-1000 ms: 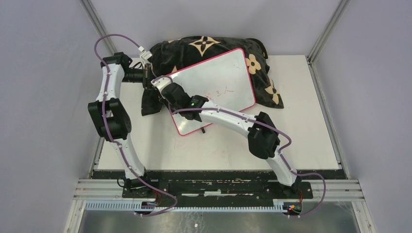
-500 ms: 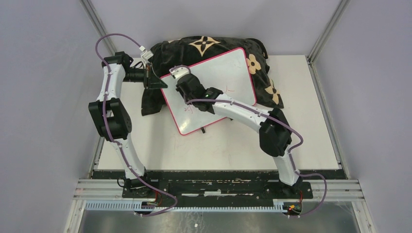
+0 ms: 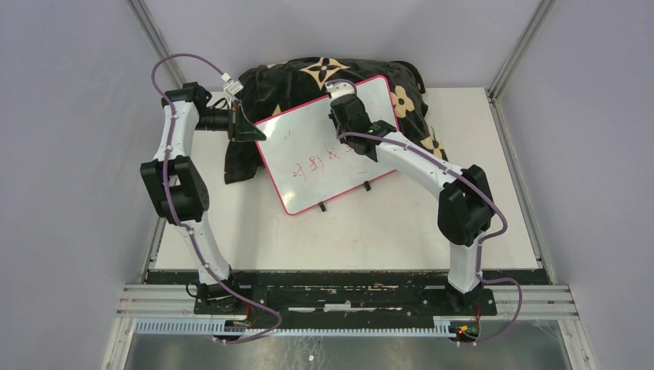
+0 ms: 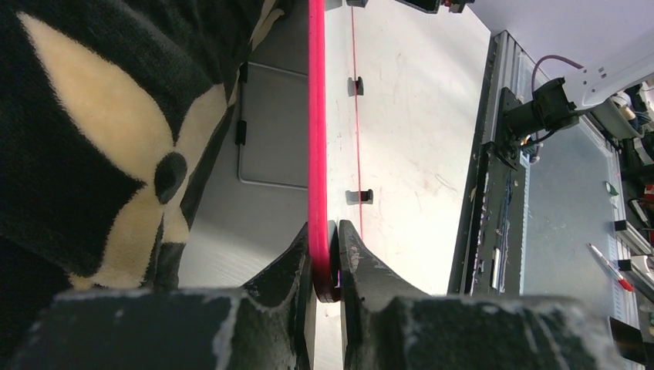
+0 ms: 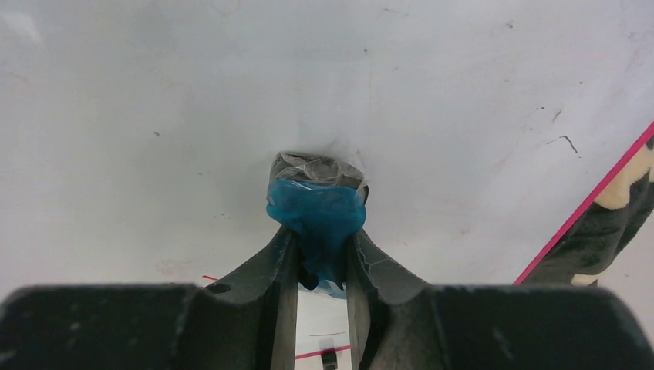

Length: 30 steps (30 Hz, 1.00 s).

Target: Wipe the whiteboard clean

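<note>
Right tool (image 5: 320,250) pinches blue eraser (image 5: 316,208) against whiteboard (image 3: 308,131) near its far edge; red writing (image 3: 312,163) lies near-left along long axis; left tool (image 4: 327,235) clamps its left edge.

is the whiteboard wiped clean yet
No, red handwriting runs across the middle of the whiteboard in the top view.

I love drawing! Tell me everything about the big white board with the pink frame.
The rectangular white board, thin pink rounded frame, leans tilted on the black flowery cushion. Red writing crosses its middle; two small black feet line its lower edge. The left gripper pinches its left edge; the right gripper presses a blue eraser near its top.
</note>
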Tool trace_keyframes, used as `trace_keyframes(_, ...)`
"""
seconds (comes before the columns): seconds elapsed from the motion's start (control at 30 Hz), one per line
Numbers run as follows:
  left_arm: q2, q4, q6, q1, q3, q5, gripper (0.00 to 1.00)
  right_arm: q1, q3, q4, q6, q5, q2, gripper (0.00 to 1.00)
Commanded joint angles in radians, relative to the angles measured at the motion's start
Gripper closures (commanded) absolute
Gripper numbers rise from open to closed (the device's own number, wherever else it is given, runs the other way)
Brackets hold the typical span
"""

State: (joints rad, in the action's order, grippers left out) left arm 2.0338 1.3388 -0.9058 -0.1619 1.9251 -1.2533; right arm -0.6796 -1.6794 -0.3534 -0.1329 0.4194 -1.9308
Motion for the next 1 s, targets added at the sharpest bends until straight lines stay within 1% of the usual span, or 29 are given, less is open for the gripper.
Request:
trace_keyframes(0.0,-0.034,-0.018,-0.084,0.006,0.024,0.045,0.97,-0.054,-0.103,0.005,-0.010,-0.018,-0.056,0.99)
trace_keyframes(0.27,-0.039,-0.018,-0.077,0.010,0.027,0.045,0.97,-0.223,-0.338,-0.071,0.033,-0.009,-0.210,0.99)
trace_keyframes(0.4,-0.044,-0.019,-0.077,0.013,0.021,0.045,0.97,-0.269,-0.464,-0.124,0.035,-0.030,-0.292,0.99)
trace_keyframes(0.53,-0.051,-0.018,-0.080,0.013,0.014,0.045,0.97,-0.297,-0.521,-0.132,0.052,-0.039,-0.334,0.99)
trace_keyframes(0.73,-0.056,-0.019,-0.088,0.012,0.001,0.051,0.97,-0.275,-0.545,-0.136,0.071,0.033,-0.336,0.99)
trace_keyframes(0.83,-0.059,-0.019,-0.092,0.012,0.000,0.055,0.97,-0.221,-0.528,-0.143,0.049,0.038,-0.311,1.00)
trace_keyframes(0.97,-0.058,-0.019,-0.092,0.012,0.001,0.055,0.97,-0.130,-0.467,-0.133,0.014,0.032,-0.248,0.99)
